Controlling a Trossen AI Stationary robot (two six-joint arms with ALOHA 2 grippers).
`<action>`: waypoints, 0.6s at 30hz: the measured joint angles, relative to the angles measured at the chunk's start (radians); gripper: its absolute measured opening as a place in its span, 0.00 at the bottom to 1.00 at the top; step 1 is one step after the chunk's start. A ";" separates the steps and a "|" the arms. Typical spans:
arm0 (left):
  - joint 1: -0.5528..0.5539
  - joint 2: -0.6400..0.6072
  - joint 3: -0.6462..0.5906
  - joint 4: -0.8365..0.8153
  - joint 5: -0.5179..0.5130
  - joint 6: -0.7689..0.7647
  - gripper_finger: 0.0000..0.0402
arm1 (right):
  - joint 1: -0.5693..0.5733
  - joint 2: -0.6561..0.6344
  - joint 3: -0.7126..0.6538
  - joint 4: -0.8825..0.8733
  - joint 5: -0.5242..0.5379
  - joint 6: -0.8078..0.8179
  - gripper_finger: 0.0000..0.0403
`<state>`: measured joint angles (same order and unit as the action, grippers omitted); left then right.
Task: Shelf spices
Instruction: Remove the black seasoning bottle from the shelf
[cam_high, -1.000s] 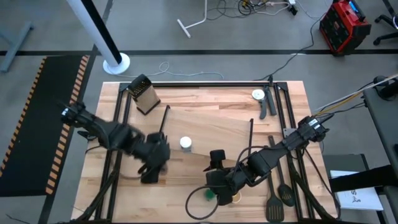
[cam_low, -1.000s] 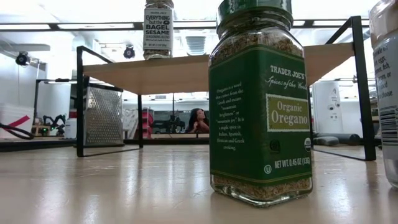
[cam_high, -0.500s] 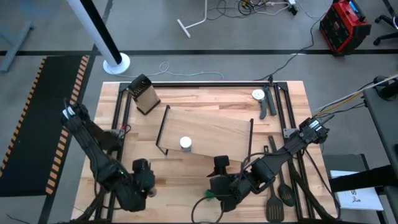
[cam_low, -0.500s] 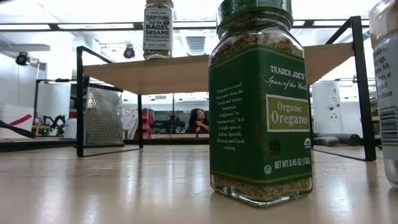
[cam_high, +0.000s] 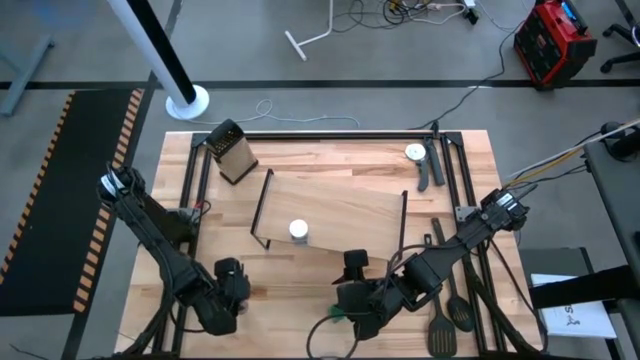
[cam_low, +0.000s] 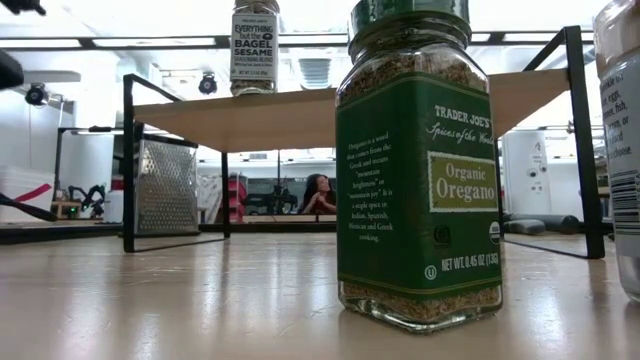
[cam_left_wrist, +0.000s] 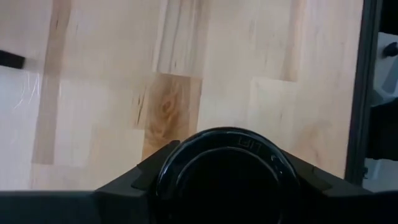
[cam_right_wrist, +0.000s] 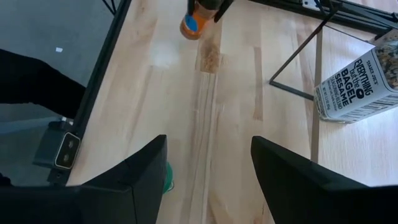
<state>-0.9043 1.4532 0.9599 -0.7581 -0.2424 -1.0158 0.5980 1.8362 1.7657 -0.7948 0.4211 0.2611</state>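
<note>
- the left gripper (cam_high: 225, 292) sits near the front-left corner of the wooden tabletop (cam_high: 330, 165). its fingers are pinched against both sides of the small round jar with a black lid (cam_left_wrist: 227, 171).
- the low light-wood shelf with black metal frame ends (cam_high: 340, 205) lies well apart from that jar, off toward the table's middle and far side. the jar reads as upright, lid toward the wrist.
- the right gripper (cam_high: 352, 300) hangs by the front edge with its fingers spread and nothing between them. the green-lidded oregano jar (cam_low: 420, 170) stands upright just beside it, and a sliver of green shows by one finger (cam_right_wrist: 146, 180).
- the right arm is the nearer one to the green jar, so taking it looks like the next grasp.
- the white-lidded sesame jar (cam_high: 298, 230) already stands on the shelf, near its front-left corner.
- a second ago the left gripper was close to the shelf's front-left corner. it has since drawn back toward the table's near left edge.
- the right gripper has slid slightly nearer the front edge, while the shelf and sesame jar are unmoved.
</note>
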 joint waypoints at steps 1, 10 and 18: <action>0.000 0.000 -0.011 0.013 -0.001 0.000 0.49 | 0.000 0.000 0.000 0.000 0.000 0.000 0.52; 0.001 0.000 -0.082 0.070 -0.001 -0.014 0.50 | 0.000 0.000 0.000 0.000 0.000 -0.002 0.53; 0.001 0.000 -0.068 0.064 -0.001 -0.016 0.59 | 0.000 0.000 0.000 0.000 0.000 -0.003 0.55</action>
<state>-0.9031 1.4532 0.8922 -0.6937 -0.2436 -1.0317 0.5980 1.8362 1.7660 -0.7945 0.4213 0.2584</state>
